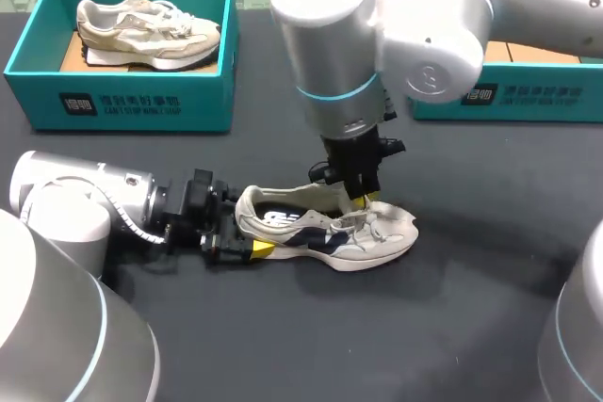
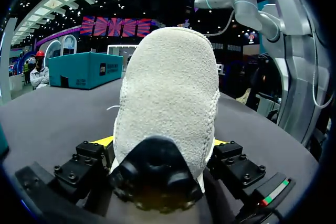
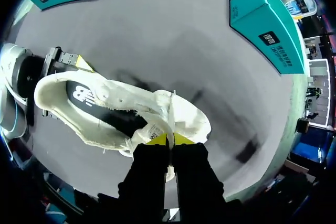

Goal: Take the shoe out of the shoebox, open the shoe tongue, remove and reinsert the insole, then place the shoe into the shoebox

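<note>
A cream and navy shoe [image 1: 325, 230] stands on its sole on the dark table, toe to the right. My left gripper [image 1: 250, 231] comes in from the left with its fingers wide apart around the heel [image 2: 168, 93], so it is open. My right gripper [image 1: 363, 202] hangs straight down over the shoe's throat. In the right wrist view its yellow tips [image 3: 169, 139] are pressed together on the thin white shoe tongue [image 3: 171, 113], which stands up from the shoe [image 3: 105, 98]. The dark insole [image 3: 92, 100] shows inside the shoe.
A teal shoebox [image 1: 122, 101] at the back left holds a second, beige shoe [image 1: 146, 33]. Another teal box [image 1: 509, 101] stands at the back right, partly behind my right arm. Bare table lies in front of the shoe and to its right.
</note>
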You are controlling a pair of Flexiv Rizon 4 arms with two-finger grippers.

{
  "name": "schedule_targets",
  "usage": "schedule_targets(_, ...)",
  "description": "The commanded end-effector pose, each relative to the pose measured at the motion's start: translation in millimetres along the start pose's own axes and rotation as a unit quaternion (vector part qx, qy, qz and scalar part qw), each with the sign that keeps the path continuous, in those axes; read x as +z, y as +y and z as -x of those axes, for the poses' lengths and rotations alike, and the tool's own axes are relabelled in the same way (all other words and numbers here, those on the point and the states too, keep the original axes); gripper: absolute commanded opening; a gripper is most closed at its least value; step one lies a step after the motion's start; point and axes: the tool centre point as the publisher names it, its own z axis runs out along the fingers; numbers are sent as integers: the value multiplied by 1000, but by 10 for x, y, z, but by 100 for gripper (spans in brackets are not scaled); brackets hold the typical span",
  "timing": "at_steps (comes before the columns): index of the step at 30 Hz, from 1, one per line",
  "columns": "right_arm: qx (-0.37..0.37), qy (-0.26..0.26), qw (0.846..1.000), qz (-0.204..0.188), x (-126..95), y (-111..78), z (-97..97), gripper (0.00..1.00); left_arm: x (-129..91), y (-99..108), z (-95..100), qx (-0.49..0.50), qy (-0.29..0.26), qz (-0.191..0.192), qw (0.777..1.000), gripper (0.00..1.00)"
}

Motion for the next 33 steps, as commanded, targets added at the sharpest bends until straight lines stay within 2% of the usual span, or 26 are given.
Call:
schedule_targets(1, -13, 152, 988, 13, 71, -85, 295, 0, 11, 20, 3, 0, -1, 1, 1000, 0)
schedule_targets(14, -42, 212, 976, 19, 357, -138, 601, 0, 11, 20, 3, 0, -1, 1, 1000, 0)
schedule_targets(25, -50, 249, 966, 43, 589, -148, 690, 0, 11, 20, 3, 0, -1, 1, 1000, 0)
schedule_targets(33, -52, 266, 962, 41, 723, -180, 692, 0, 11, 20, 3, 0, -1, 1, 1000, 0)
